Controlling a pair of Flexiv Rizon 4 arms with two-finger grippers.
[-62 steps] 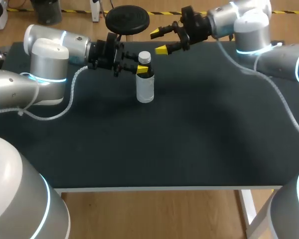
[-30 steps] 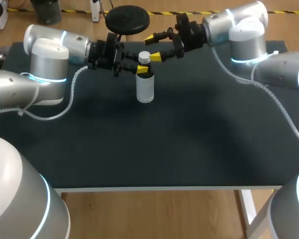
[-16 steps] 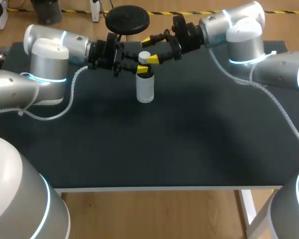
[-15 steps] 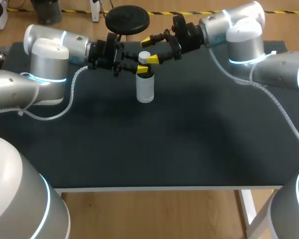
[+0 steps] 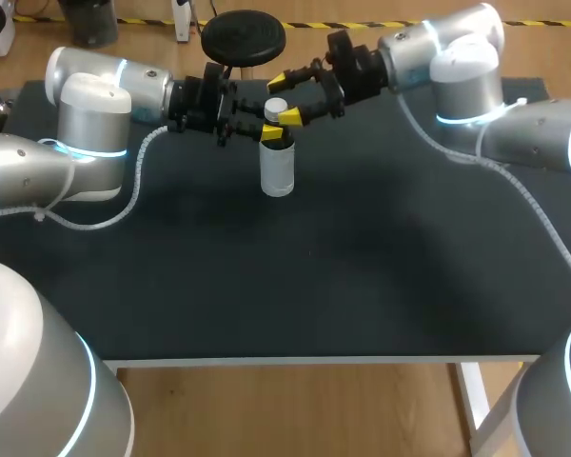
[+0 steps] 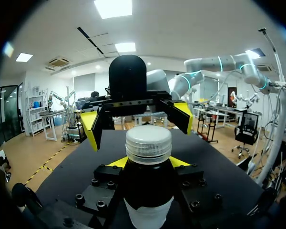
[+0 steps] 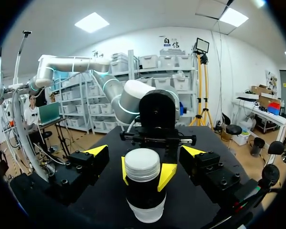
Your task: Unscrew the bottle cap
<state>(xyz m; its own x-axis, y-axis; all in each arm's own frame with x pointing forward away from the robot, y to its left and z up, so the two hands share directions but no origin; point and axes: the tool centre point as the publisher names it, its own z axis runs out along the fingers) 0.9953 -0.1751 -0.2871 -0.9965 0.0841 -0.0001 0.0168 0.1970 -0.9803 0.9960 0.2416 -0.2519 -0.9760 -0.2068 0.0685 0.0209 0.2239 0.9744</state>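
Dark table [image 5: 362, 267] | left gripper [image 5: 270, 132] is clamping bottle [image 5: 277, 169], far centre | right gripper [image 5: 284, 97], jaws apart, is arriving from the right, straddling cap [image 5: 276, 107] | gripping cap is coming next

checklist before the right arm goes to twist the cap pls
1. Dark bottle with a white lower part stands upright on the black table: ok.
2. Left gripper shut on the bottle just below the cap: ok.
3. White ribbed cap seated on the bottle: ok.
4. Right gripper open, one finger on each side of the cap and about level with it: ok.
5. Right gripper clamped on the cap: not ok, both fingers stand clear of it.
6. How tightly the cap is screwed on: cannot tell.
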